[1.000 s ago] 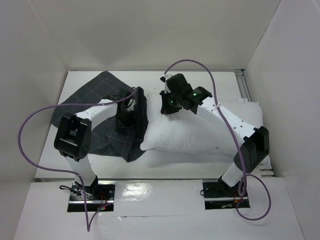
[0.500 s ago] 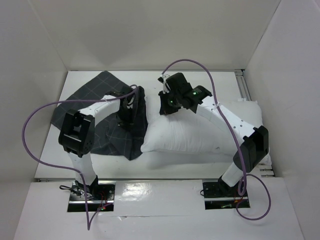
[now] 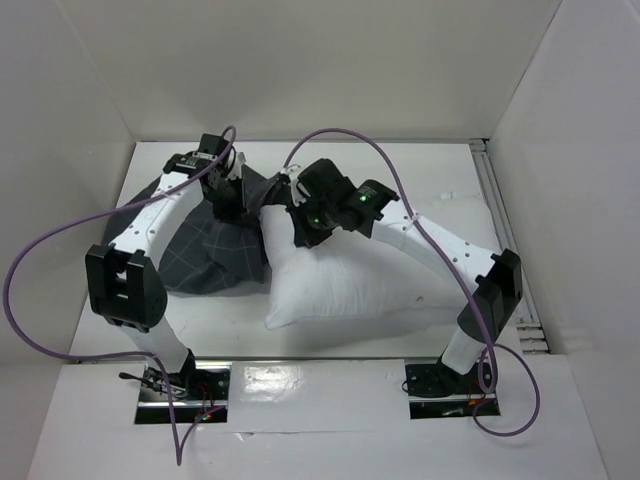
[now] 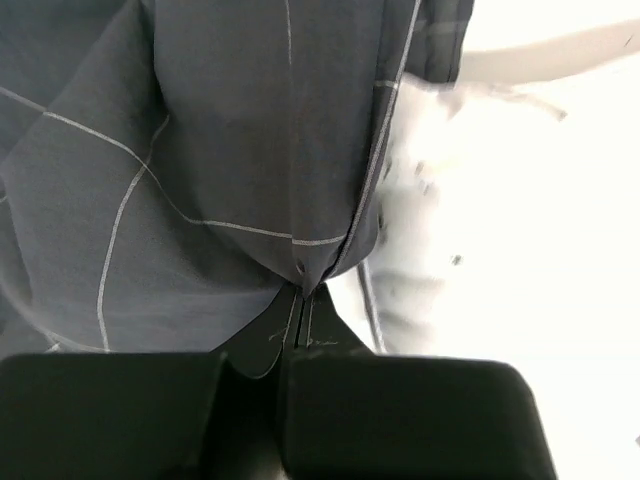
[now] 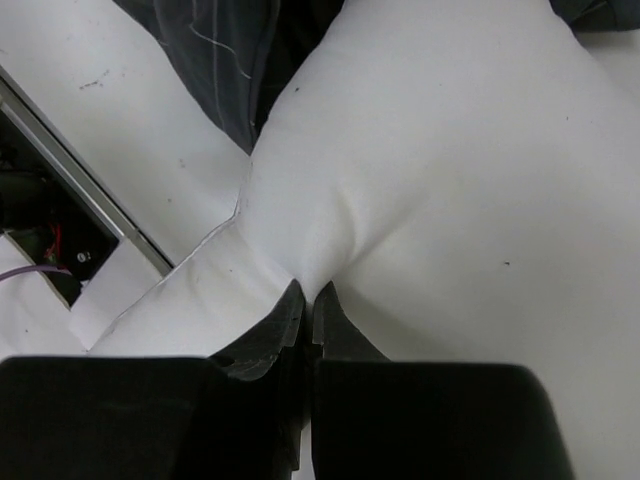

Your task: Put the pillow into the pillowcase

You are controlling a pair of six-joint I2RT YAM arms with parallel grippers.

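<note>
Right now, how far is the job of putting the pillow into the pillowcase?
Done: both grips are made. The left tool is shut on the pillowcase hem, the right tool on a pinch of the pillow. In hand: the pillow's left end lies against the case. Left: nearly the whole pillow is outside and must go in.

Pillowcase (image 3: 215,255) left on table (image 3: 400,165), pillow (image 3: 370,275) right; touching at centre, pillow end overlapping pillowcase edge.

A: What stood around the white surface (image 3: 400,165)?
B: Plain white walls (image 3: 300,70) on three sides, and a metal rail (image 3: 490,178) lay along its right edge.
</note>
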